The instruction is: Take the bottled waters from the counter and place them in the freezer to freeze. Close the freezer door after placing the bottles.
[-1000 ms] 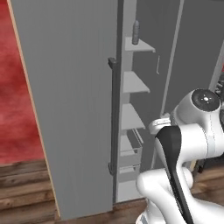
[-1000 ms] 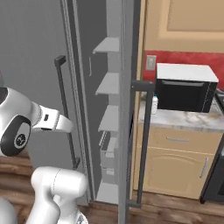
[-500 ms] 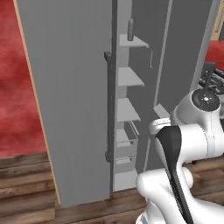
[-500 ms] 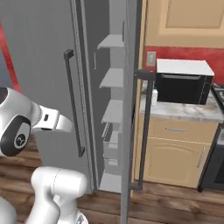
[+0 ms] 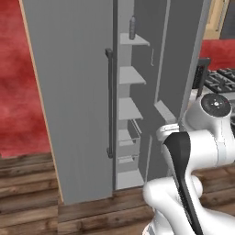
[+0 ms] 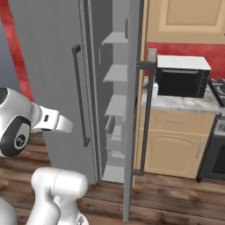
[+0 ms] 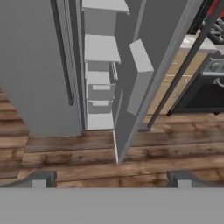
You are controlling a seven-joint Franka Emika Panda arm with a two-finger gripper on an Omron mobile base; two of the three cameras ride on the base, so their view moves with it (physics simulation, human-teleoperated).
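Note:
The freezer stands with its right-hand freezer door swung open, showing grey shelves. A smoky grey bottled water stands upright on the top shelf. The clear-white bottled water stands on the marble counter, just left of the black oven. In the hand view my gripper is open with nothing between its fingertips. It hangs above the wood floor and looks at the open door and the lower shelves.
The black oven sits on the counter above tan cabinets. A gas stove stands to the right of the open door. The closed left door has a dark bar handle. Wood floor lies in front.
The whole picture has shifted as the base drove, so the freezer looks farther away and the stove has come into the left base view. The gripper stays open and empty.

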